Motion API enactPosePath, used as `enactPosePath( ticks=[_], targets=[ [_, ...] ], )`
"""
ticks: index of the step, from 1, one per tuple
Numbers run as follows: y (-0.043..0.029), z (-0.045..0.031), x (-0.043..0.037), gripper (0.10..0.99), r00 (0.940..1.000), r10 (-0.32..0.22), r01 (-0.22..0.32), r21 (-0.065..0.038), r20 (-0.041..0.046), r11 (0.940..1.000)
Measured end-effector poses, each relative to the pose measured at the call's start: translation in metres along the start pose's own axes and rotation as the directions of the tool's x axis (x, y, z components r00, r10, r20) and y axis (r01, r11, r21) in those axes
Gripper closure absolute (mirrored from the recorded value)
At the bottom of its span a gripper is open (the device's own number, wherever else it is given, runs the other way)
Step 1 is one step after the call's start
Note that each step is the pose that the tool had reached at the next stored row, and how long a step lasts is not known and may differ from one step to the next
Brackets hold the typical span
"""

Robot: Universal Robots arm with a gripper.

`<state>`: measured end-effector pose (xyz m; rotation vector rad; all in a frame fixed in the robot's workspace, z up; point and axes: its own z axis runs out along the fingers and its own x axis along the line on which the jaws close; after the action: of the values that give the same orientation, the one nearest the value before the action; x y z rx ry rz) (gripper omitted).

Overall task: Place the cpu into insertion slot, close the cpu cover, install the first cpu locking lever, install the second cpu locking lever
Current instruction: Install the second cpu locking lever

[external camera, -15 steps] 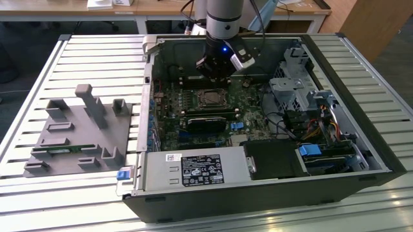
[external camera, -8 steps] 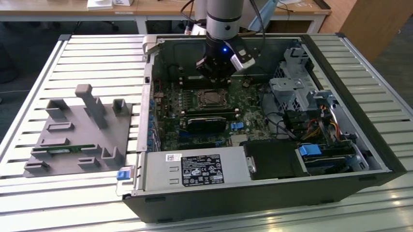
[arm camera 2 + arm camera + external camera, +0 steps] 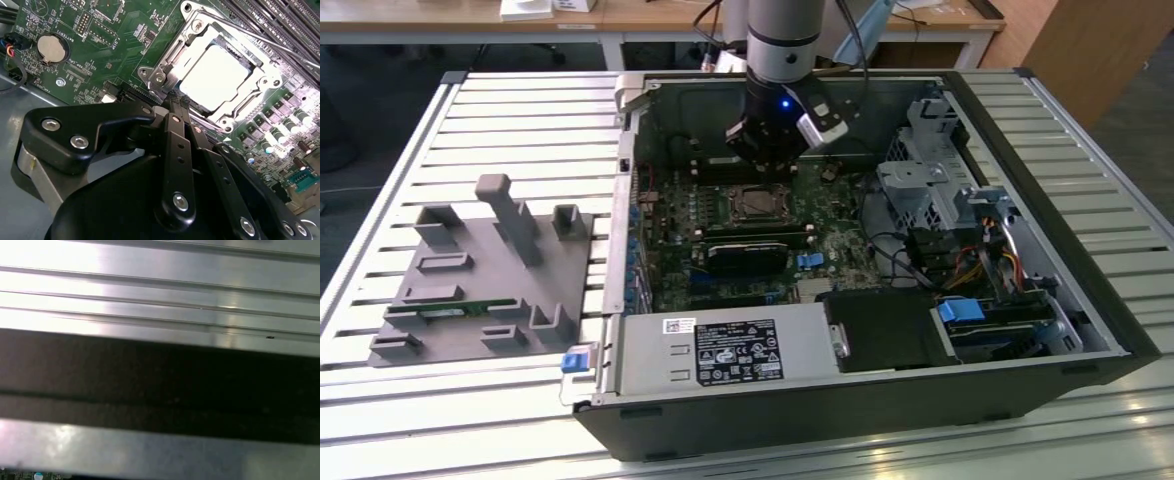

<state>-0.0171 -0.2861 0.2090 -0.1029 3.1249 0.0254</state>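
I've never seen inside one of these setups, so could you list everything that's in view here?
computer case: one, black, open on the slatted table.
circuit board: one, green, inside the case.
cpu: one, silvery, seated in the insertion slot.
cpu cover: one, silvery frame, closed around the cpu.
coin battery: one, silver, on the board.
power box: one, grey, near edge of case.
parts holder: one, grey, exterior view's left.
hand: one, black, beside the slot.
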Motion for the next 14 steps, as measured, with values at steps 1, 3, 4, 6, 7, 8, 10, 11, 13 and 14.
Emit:
enactPosePath(
  ticks=[1,3,4,6,7,8,10,11,13,14],
  targets=[
    [-0.0002,0.0,0.0,0.98,1.0,0.0,0.0,0.0,0.0,1.0],
    [-0.0007,0.0,0.0001,0.98,1.0,0.0,0.0,0.0,0.0,1.0],
    [-0.0008,0.0,0.0001,0.98,1.0,0.0,0.0,0.0,0.0,1.0],
    [-0.0012,0.0,0.0001,0.98,1.0,0.0,0.0,0.0,0.0,1.0],
    [-0.0014,0.0,0.0001,0.98,1.0,0.0,0.0,0.0,0.0,1.0],
    [-0.0017,0.0,0.0001,0.98,1.0,0.0,0.0,0.0,-0.0001,1.0],
    [-0.0024,-0.0001,0.0001,0.98,1.0,0.0,0.0,0.0,-0.0001,1.0],
    [-0.0031,-0.0001,0.0002,0.98,1.0,0.0,0.0,0.0,-0.0001,1.0],
    [-0.0046,-0.0001,0.0003,0.98,1.0,0.0,0.0,0.0,-0.0001,1.0],
    [-0.0052,-0.0001,0.0003,0.98,1.0,0.0,0.0,0.0,0.0,1.0]
  ],
)
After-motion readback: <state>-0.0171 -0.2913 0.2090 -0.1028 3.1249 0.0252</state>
